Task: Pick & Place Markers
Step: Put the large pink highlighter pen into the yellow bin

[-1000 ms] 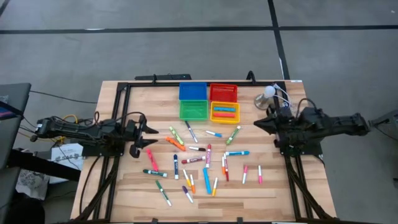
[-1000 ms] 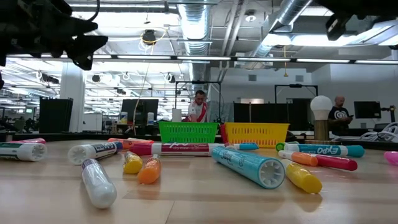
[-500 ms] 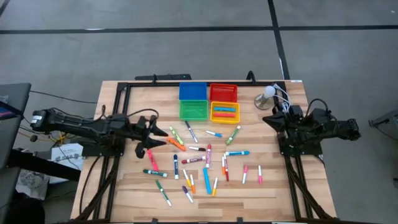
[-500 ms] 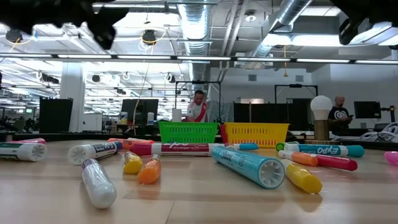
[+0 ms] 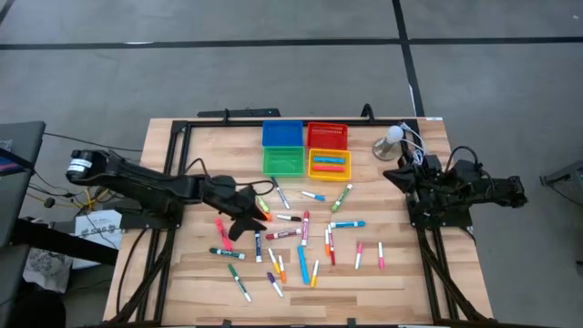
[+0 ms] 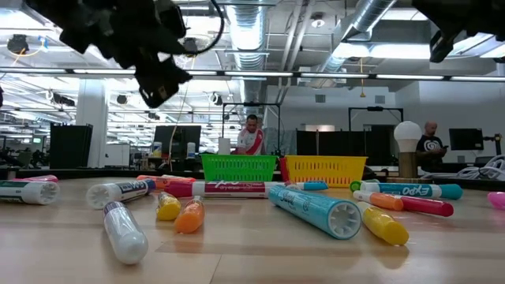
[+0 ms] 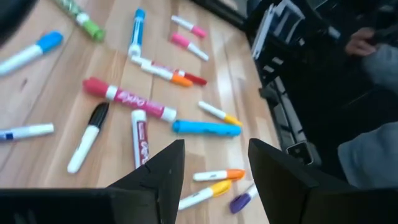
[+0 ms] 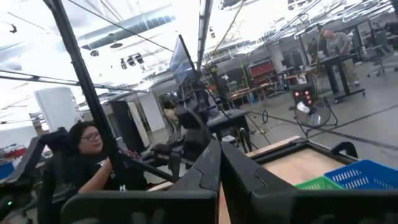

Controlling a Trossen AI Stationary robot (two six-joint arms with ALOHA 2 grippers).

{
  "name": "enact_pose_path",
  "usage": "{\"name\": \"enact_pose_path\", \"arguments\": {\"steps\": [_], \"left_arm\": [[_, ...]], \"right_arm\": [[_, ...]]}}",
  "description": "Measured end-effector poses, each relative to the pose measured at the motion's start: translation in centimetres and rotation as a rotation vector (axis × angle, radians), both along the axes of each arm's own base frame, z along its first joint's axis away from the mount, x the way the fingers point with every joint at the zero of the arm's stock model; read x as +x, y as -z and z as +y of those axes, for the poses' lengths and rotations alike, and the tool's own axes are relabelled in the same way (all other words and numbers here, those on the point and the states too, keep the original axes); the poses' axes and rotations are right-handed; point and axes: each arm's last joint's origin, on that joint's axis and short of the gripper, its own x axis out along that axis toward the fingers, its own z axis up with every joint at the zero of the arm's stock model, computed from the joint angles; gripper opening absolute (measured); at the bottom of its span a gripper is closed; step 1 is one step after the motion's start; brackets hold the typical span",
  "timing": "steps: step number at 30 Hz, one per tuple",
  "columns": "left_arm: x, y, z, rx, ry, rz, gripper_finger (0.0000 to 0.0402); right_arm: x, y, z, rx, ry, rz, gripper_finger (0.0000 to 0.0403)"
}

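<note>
**Left gripper spread above the markers, right gripper closed at the table edge**

High view: the left gripper [image 5: 258,210] reaches in over the wooden table [image 5: 401,273], above the left part of the scattered markers [image 5: 301,239]. Its fingers stand apart and hold nothing. The markers lie loose across the middle of the table, in front of four square bins: blue bin [image 5: 282,134], red bin [image 5: 327,135], green bin [image 5: 284,161] and yellow bin [image 5: 330,164], the last with markers inside. The right gripper [image 5: 390,176] waits at the table's right edge, near a white lamp [image 5: 393,135].

Low view: the left gripper [image 6: 162,79] hangs clear above the markers [image 6: 316,209], touching none of them. The green bin [image 6: 238,167] and yellow bin [image 6: 325,169] stand behind, and people show in the room beyond.

Left wrist view: the two dark fingers [image 7: 163,174] are moderately apart with nothing between them. Under them lie a red-capped marker [image 7: 139,137], a light blue marker [image 7: 206,127] and a black-capped marker [image 7: 87,137].

Right wrist view: the right gripper [image 8: 220,171] has its fingers pressed together, empty, with the blue bin [image 8: 370,173] past them.
</note>
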Motion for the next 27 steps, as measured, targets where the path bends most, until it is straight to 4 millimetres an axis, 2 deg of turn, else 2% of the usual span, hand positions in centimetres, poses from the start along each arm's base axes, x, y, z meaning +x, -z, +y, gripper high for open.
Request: {"name": "enact_pose_path", "arguments": {"steps": [6, 13, 19, 22, 27], "left_arm": [[0.2, 0.4, 0.3, -0.158, -0.098, 0.081, 0.0178], [0.0, 0.9, 2.1, -0.450, -0.348, 0.260, 0.0178], [-0.6, 1.6, 2.2, -0.558, -0.467, 0.402, 0.0178], [-1.3, 1.5, 1.7, -0.580, -0.499, 0.458, 0.0178], [-4.1, 0.9, 1.1, -0.563, -0.642, 0.572, 0.0178]], "right_arm": [[0.0, 0.0, 0.0, -0.001, -0.002, -0.005, 0.0000], [0.0, -0.1, 0.0, -0.001, -0.003, -0.007, 0.0000], [0.0, -0.1, 0.0, -0.001, -0.005, -0.007, 0.0001], [0.0, -0.1, 0.0, -0.001, -0.007, -0.007, 0.0000], [0.0, 0.0, 0.0, -0.001, -0.008, -0.005, 0.0001]]}}
